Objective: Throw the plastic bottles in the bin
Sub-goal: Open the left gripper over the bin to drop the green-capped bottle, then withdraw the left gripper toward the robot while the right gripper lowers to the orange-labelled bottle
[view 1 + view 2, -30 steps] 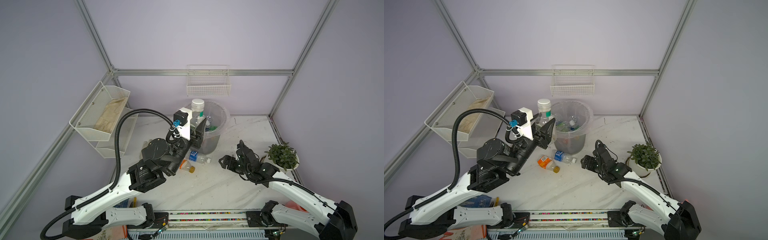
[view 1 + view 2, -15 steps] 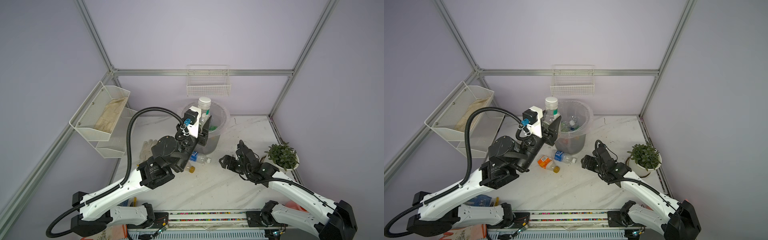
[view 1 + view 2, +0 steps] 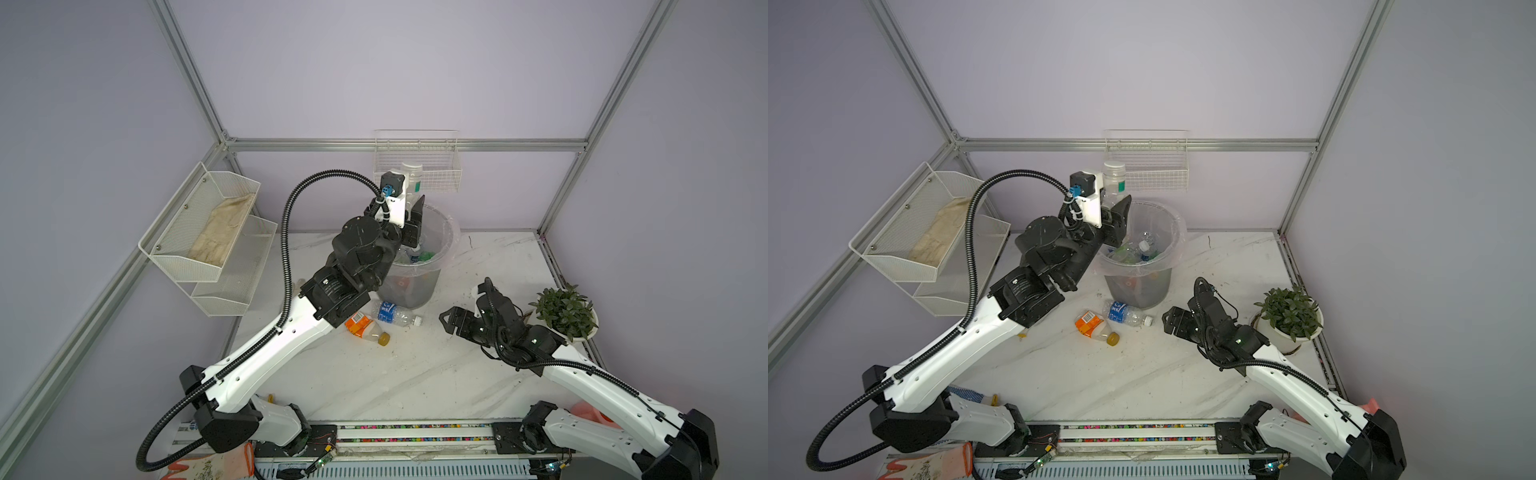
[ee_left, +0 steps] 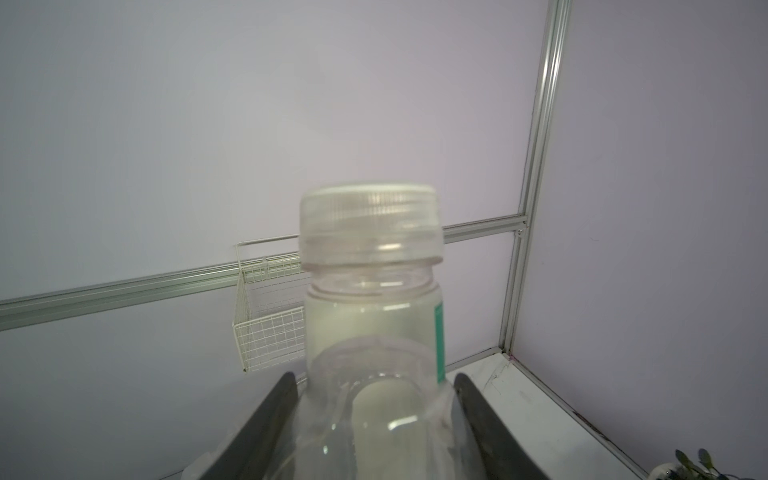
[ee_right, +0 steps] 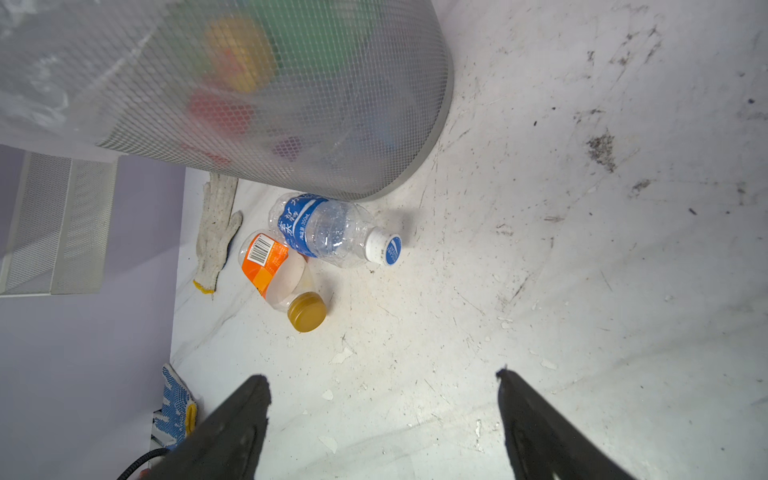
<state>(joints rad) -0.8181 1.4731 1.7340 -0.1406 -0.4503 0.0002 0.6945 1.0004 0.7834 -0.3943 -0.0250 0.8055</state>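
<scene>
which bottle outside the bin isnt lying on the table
The clear white-capped bottle, held upright in the left pincer. The blue-labelled bottle and the orange-labelled bottle both lie on their sides on the table.

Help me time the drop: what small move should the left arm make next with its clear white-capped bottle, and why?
Probably shift toward the opening's middle: the left gripper holds the clear white-capped plastic bottle upright above the rim of the grey mesh bin, not clearly centred.

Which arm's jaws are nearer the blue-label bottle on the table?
Right. The right arm's jaws hang open, low by the cap of the blue-label bottle; the left arm's jaws are high over the bin, gripping a white-capped bottle.
</scene>
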